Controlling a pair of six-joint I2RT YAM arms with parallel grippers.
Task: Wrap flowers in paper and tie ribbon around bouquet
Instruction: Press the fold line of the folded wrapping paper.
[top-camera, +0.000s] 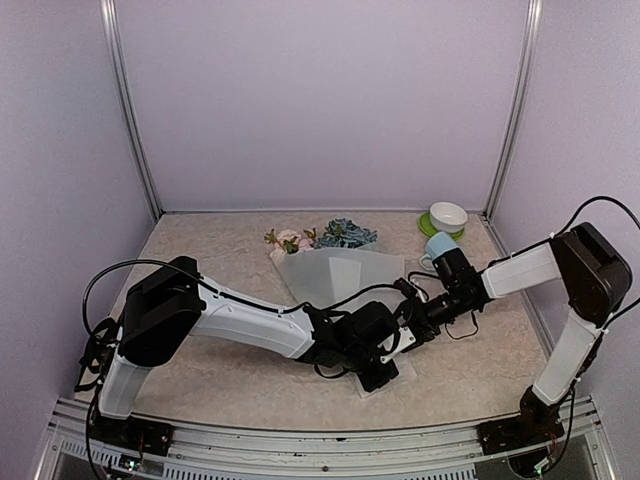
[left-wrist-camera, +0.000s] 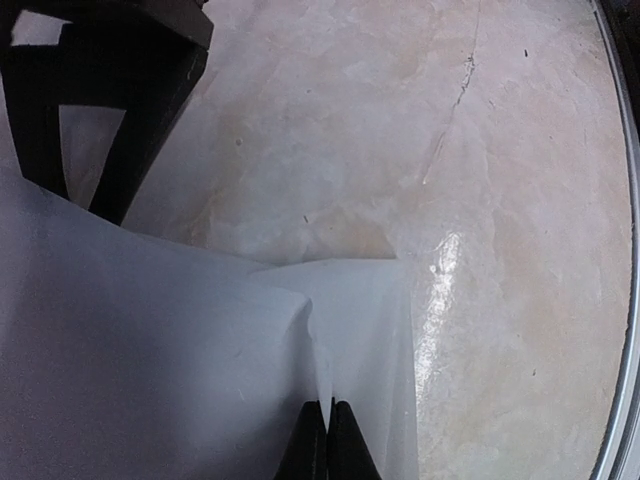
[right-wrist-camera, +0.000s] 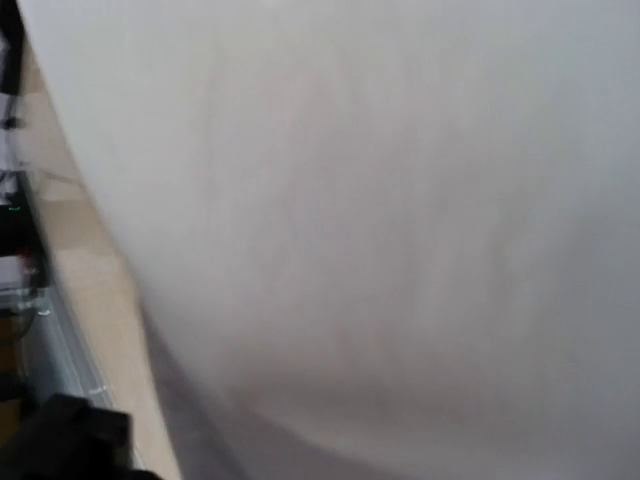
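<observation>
We find the desk (top-camera: 200, 270) pale and marbled, closed in by lilac walls. Both arms reach in low from the near edge and meet over the near right part of the paper (top-camera: 340, 275).

The paper lies on the middle of the desk. It is folded over into a frosted white cone, broad at the far end and narrowing toward the near edge. The flowers (top-camera: 320, 238) lie at the broad far end, pink heads on the left and the blue head just beside them on the right. The heads are clear of the sheet and the stems are covered by it.

A light blue mug (top-camera: 440, 246) stands near the paper's far right corner. A white bowl (top-camera: 448, 214) on a green saucer (top-camera: 430, 226) stands behind the mug.

The left pincer (left-wrist-camera: 328, 408) has its jaws together, clamped on a raised fold of the paper near the sheet's edge. The right pincer (left-wrist-camera: 85, 200) has its prongs standing apart. Blurred white paper fills the right wrist view, and we cannot tell whether the prongs touch it.
</observation>
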